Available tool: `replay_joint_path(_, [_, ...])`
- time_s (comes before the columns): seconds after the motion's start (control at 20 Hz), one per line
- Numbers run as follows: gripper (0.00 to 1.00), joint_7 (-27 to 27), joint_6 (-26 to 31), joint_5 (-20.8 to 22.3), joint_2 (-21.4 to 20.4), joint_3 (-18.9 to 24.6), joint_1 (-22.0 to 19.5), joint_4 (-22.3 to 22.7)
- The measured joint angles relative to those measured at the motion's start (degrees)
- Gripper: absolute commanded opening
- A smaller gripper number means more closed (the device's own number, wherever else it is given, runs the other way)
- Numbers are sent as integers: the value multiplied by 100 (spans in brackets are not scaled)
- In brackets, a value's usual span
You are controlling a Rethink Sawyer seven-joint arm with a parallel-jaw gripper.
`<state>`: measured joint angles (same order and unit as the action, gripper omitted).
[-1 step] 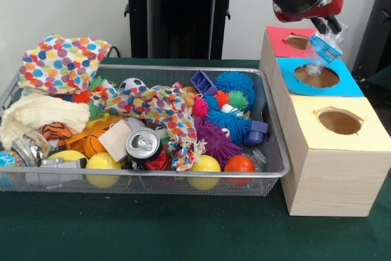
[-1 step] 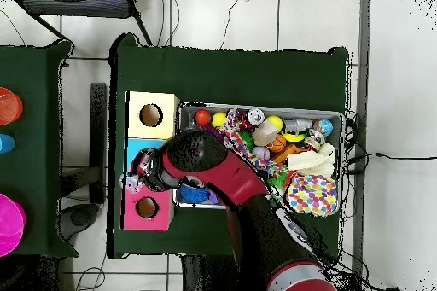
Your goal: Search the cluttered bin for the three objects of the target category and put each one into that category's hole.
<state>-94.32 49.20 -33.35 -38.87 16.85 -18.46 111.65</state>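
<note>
The gripper (image 1: 327, 29) hangs above the blue-topped box (image 1: 351, 87), its fingers closed on a crumpled clear plastic bottle with a blue label (image 1: 322, 50). The bottle hangs off the jaws with its long axis tilted, lower end pointing down toward the round hole in the blue top (image 1: 316, 76); its neck end appears to lie just over the hole's opening, though whether it touches the rim I cannot tell. The relation that matters: the hole sits directly beneath the held bottle, slightly toward the bin side. The pink-topped box (image 1: 278, 41) is just behind the blue one, the yellow-topped box (image 1: 333, 151) just in front. In the overhead view the arm (image 2: 218, 168) covers the blue top, so alignment cannot be checked there. The wire bin (image 1: 274, 151) of clutter sits beside the blue box, with a crushed can (image 1: 143, 145) among the toys.
</note>
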Motion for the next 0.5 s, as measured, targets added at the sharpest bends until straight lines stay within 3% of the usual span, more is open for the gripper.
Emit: replay_joint_path(0.5, [100,0,47,90,3,-3,27,-70])
